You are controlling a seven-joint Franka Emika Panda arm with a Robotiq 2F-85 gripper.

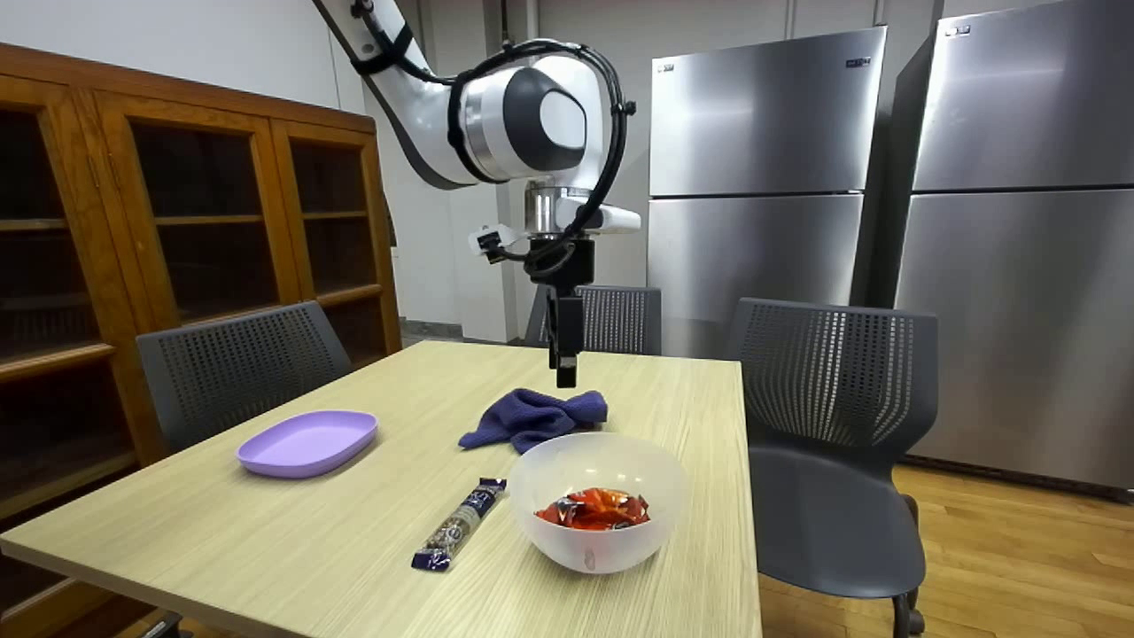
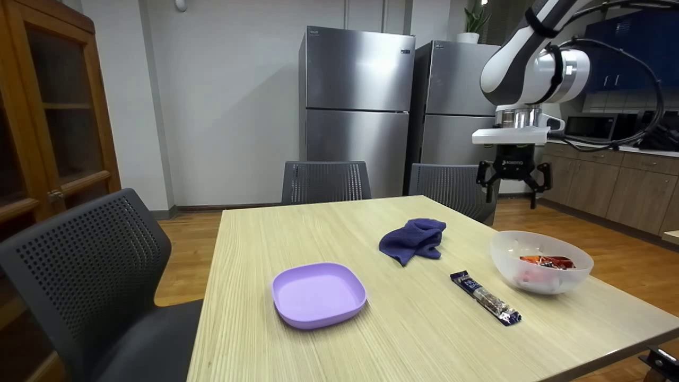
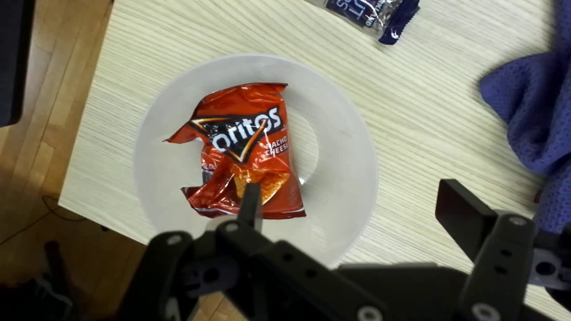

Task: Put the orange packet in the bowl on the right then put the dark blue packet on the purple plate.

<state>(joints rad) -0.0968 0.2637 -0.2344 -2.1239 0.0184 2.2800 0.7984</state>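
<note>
Inside the translucent white bowl lies the orange packet, crumpled, its printed side up in the wrist view. The dark blue packet rests flat on the table beside the bowl; only one end of this dark blue packet shows at the top of the wrist view. The purple plate sits apart with nothing on it. My gripper hangs above table height with its jaws pointing down. In the wrist view the gripper stands wide open, holding nothing, one finger overlapping the bowl and packet.
A crumpled dark blue cloth lies on the table behind the bowl and dark blue packet. Dark chairs stand around the table edges. A wooden cabinet and steel fridges are farther off.
</note>
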